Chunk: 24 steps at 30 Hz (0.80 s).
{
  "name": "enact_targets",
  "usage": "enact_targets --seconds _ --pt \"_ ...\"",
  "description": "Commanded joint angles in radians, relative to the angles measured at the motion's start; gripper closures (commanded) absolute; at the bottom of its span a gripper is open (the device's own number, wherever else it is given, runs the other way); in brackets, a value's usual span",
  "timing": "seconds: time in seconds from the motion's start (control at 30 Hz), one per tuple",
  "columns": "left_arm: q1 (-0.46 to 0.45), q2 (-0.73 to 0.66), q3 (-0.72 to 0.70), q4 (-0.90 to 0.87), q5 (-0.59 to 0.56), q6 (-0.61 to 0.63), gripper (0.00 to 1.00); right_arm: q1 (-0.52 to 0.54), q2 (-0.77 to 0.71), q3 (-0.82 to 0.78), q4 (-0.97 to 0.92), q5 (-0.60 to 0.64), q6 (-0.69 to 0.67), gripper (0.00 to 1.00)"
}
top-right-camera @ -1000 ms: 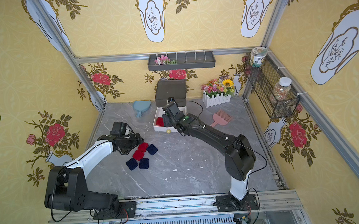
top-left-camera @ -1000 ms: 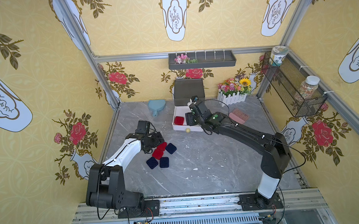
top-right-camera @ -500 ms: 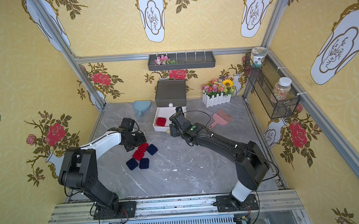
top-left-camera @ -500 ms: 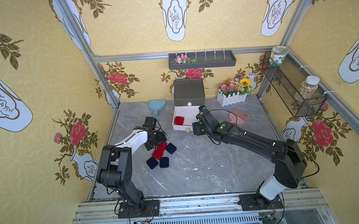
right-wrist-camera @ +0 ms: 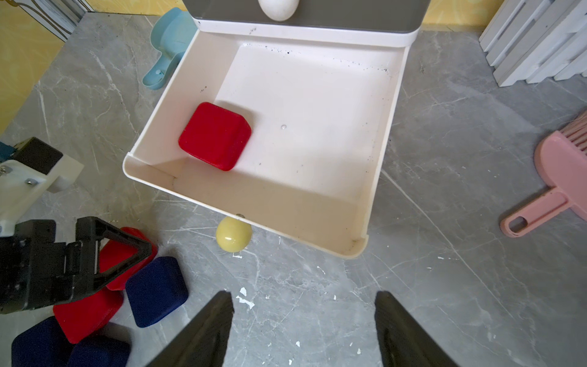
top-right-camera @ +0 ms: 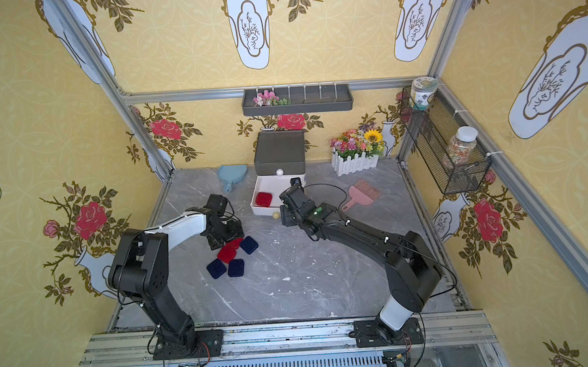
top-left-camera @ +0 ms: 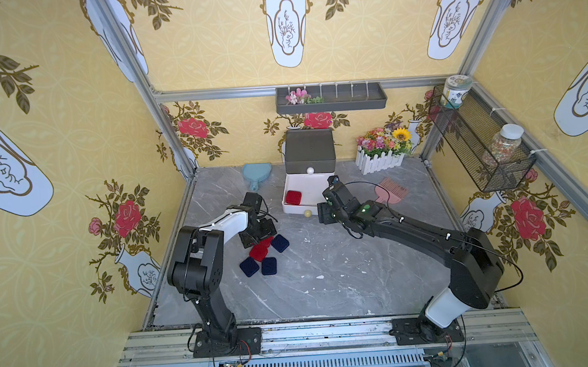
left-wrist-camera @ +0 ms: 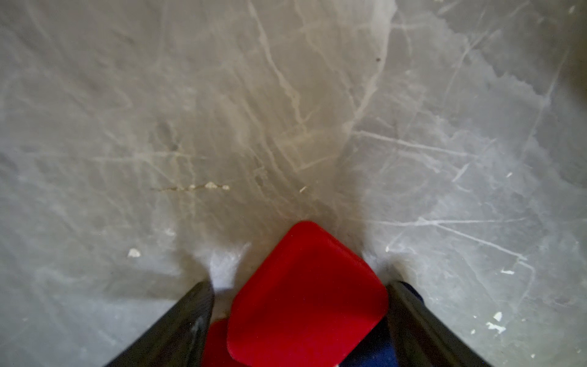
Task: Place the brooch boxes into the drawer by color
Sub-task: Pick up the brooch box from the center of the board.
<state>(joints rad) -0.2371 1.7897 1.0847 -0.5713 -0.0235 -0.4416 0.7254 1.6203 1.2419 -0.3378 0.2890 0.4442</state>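
Across the grey tabletop (top-left-camera: 341, 264), the three-drawer chest (top-left-camera: 309, 149) stands at the back wall. Its white drawer (right-wrist-camera: 286, 219) is pulled out, with one red brooch box (right-wrist-camera: 215, 136) lying flat in its left front part. Our right hand (right-wrist-camera: 303, 297) hangs open and empty just before the drawer front. Our left hand (left-wrist-camera: 300, 286) stands open astride a second red box (left-wrist-camera: 308, 295), which rests partly on its neighbours in the pile.

We judge the grip risky. The box sits cornerwise to the fingers (left-wrist-camera: 409, 305), so closing could twist it or squeeze it out, and a navy box (top-left-camera: 280, 243) just beside may be dragged along.

The box lies lid up, a corner pointing away from the wrist. It is nearly square, so we see no clear long axis.
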Motion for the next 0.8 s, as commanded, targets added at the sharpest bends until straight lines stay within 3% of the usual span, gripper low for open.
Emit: enact_targets --seconds 0.0,0.3,0.77 --pt "-0.003 0.022 0.000 -0.004 0.006 0.010 0.13 -0.001 -0.012 -0.004 0.035 0.009 0.008 0.25" --pt "-0.004 0.010 0.002 -0.009 -0.015 0.005 0.24 -0.002 -0.019 -0.011 0.033 0.007 0.018 0.25" --pt "-0.003 -0.141 0.022 -0.043 -0.048 -0.008 0.27 0.000 -0.084 -0.064 0.071 -0.041 0.045 0.25"
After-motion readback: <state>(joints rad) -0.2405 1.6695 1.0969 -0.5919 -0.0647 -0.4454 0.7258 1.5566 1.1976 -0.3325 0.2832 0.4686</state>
